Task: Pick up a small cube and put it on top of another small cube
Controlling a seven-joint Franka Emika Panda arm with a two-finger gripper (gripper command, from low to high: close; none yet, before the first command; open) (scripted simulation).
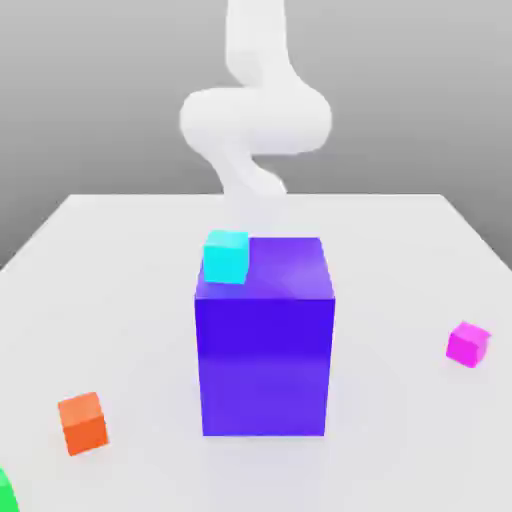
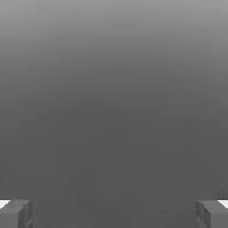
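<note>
White table [image 1: 130, 260]: a pale flat surface carries everything; nothing has been picked up yet
White arm [image 1: 255, 115]: curls up behind the big block at the back of the table, well apart from every small cube
Blue-purple block [image 1: 264, 340]: tall, mid-table, between the arm and the near cubes; a low reach across could knock it
Gripper [image 2: 114, 213]: its two grey fingertips [image 2: 15, 214] stand wide apart, with only plain grey between them and nothing held
Cyan cube [image 1: 226, 256]: at the block's upper corner on the exterior view's left, likely resting on it; a brush could tip it off
Orange cube [image 1: 83, 423]: near the exterior view's left; similar size, easily grabbed by mistake
Magenta cube [image 1: 468, 343]: the one to lift, far out on the exterior view's right
Green cube [image 1: 5, 492]: the target, cut off at the near corner on the exterior view's left; well apart from the magenta cube, so a long carry risks slip or an off-centre drop
</note>
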